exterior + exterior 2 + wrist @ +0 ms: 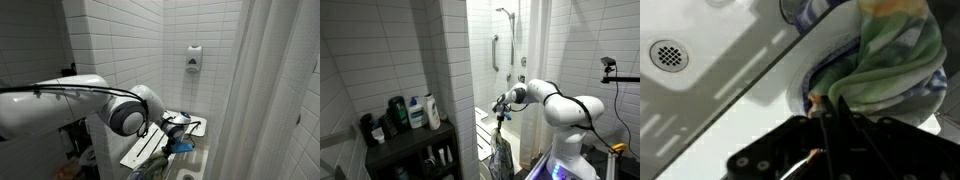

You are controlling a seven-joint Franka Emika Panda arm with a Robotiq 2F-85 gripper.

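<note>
Carrying seems to be the step in hand: the gripper (501, 108) is pressed together on the top edge of a striped towel (500, 150), which hangs down freely from it (green and blue, bunched in folds in the wrist view). The towel is at the mouth of the shower stall, just beside the white fold-down shower seat (150, 148). It is above the white floor, where the round drain (668, 55) shows at the left of the wrist view. Whether its lower end touches the seat or the floor, I cannot tell.

By my judgement the next move calls for a firm pinch with no loosening, because only a small part of the cloth sits between the fingers (836, 108). It also calls for a path that holds the hanging part away from the seat edge, where it could catch.

The arm (565, 105) reaches from the right of the scene toward the left, nearly level, with the wrist turned so that the fingers point down. The bottles (432, 110) stand close together at the near left.
</note>
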